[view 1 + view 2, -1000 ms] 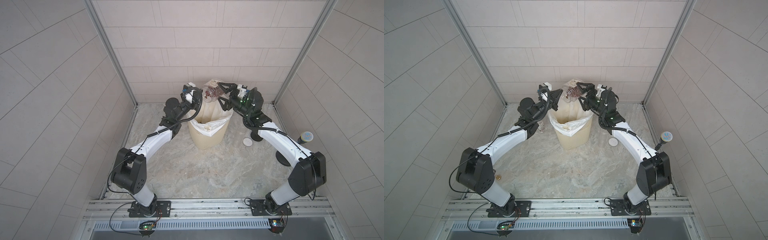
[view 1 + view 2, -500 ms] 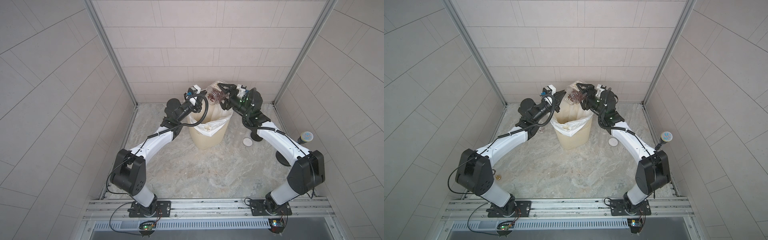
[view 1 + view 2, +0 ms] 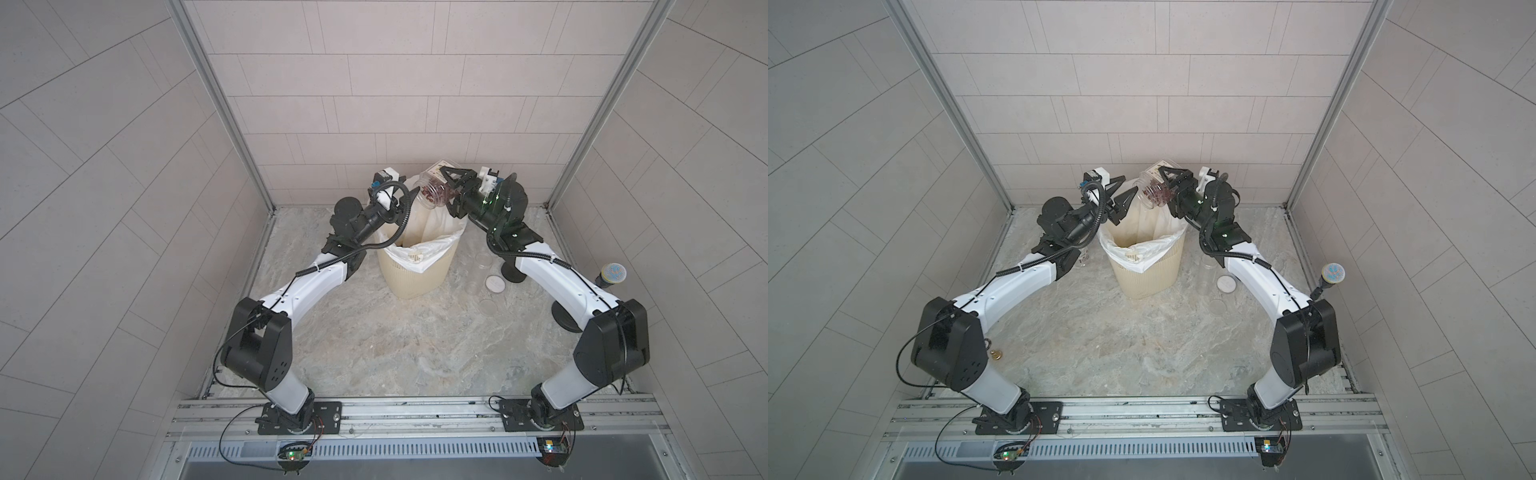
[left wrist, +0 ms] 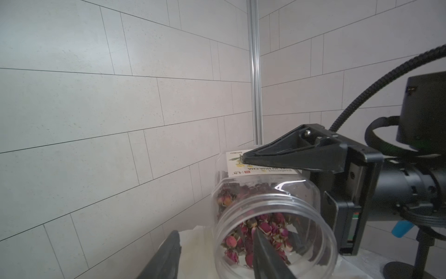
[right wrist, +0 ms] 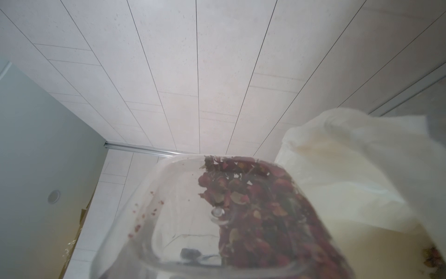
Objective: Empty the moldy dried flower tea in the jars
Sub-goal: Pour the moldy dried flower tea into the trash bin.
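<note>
Currently pouring step — right pincer [image 3: 447, 187] pinches the labelled jar [image 3: 430, 195], tilted over the bin [image 3: 419, 282], upper centre of frame; tea [image 4: 263, 228] inside; left pincer [image 3: 1125, 190] spread beside mouth — next, probably: tip steeper

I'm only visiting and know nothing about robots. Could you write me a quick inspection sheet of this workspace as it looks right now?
Surface: pale marbled tabletop.
Job's things: labelled jar, lidless, tilted above the lined bin; rosebud tea inside.
Clutter: white lid and black stand base beside the bin.
Grippers: right gripper shut on the jar; left gripper open at its mouth.
Cables: black conduit loops off the left wrist.
Surroundings: grey tiled walls.
</note>
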Controlling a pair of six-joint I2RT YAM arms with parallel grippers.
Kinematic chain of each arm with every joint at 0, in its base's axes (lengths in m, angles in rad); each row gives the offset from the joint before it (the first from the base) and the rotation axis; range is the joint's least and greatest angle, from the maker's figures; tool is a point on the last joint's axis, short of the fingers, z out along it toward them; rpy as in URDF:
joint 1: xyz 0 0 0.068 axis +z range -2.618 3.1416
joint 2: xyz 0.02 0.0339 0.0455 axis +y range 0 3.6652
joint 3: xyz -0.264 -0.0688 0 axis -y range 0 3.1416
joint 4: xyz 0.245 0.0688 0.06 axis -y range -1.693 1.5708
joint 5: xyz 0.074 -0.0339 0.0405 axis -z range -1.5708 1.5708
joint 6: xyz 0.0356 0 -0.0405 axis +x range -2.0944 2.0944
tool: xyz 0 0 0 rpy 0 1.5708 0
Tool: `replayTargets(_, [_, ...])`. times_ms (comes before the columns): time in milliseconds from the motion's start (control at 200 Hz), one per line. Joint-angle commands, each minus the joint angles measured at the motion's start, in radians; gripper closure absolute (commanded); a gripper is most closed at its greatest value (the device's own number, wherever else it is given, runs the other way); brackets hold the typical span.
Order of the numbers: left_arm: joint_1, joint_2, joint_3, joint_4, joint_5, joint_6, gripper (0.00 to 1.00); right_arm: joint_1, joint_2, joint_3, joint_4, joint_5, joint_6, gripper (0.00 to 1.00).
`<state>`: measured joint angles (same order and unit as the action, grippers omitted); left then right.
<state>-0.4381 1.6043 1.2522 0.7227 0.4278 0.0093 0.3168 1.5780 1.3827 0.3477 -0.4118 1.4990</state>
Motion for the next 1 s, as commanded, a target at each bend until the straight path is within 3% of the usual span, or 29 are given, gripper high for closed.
replayTargets(0, [0.027,-0.05,0.018,-0.057,-0.034,-0.104,0.36,-0.004,-0.046,0.012,-0.032,0.049,-0.146,0.25])
replayTargets(320, [0.091,-0.158,0.031,-0.352,-0.06,-0.273,0.36,0.009,-0.03,0.04,-0.025,0.049,-0.379,0.28])
replayTargets(500, [0.111,-0.215,-0.001,-0.459,-0.073,-0.319,0.37,0.039,-0.043,0.08,-0.123,0.059,-0.596,0.3])
replayTargets(715, [0.136,-0.259,-0.063,-0.551,-0.051,-0.371,0.39,0.099,-0.094,0.074,-0.207,0.141,-0.964,0.3])
replayTargets(996, [0.173,-0.308,-0.163,-0.53,-0.038,-0.421,0.39,0.179,-0.119,0.006,-0.159,0.187,-1.439,0.3])
